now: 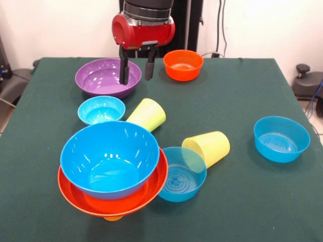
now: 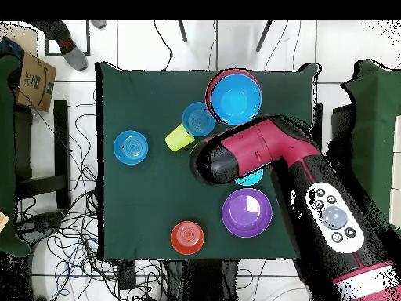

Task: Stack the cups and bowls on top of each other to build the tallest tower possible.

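Note:
My gripper (image 1: pixel 137 68) hangs open high over the middle of the table, about above the lime green cup. One finger (image 1: pixel 123 68) shows in front of the large purple bowl's inside, the other just outside the rim. The tower stands at the front left: a big blue bowl (image 1: pixel 108 156) nested in a wider orange bowl (image 1: pixel 121 201), with an orange cup (image 1: pixel 112 218) peeking out below. The lime green cup (image 1: pixel 147 114) and the pale yellow cup (image 1: pixel 207 147) lie on their sides. In the overhead view the arm (image 2: pixel 258 153) hides the gripper.
A small orange bowl (image 1: pixel 183 64) sits well behind the gripper, a little to the right. Behind the tower is a small blue bowl (image 1: pixel 101 109). A medium blue bowl (image 1: pixel 180 174) touches the tower's right side. Another medium blue bowl (image 1: pixel 281 138) sits alone at the right.

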You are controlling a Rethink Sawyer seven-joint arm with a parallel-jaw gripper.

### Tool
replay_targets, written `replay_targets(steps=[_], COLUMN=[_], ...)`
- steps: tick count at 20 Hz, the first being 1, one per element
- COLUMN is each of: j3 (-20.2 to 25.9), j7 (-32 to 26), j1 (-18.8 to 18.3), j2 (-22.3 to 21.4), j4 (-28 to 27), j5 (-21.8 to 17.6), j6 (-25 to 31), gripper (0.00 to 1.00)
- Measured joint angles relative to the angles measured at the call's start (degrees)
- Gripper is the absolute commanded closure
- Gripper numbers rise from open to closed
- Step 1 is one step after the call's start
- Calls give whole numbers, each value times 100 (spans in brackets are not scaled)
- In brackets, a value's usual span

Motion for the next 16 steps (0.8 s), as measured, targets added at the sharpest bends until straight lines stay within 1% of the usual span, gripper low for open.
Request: replay_targets(steps=[4,7,9,14,16], j3=[270,338,336,190,167], j7=[-127,-219,-283,-286,-286], j1=[-280,-386,-430,-311,-278], j2=[30,68,108,128,128], j4=[2,2,6,213,261], j5=[394,468,443,17,-73], j6=[115,120,121,-111,-179], gripper=[0,0,0,0,0])
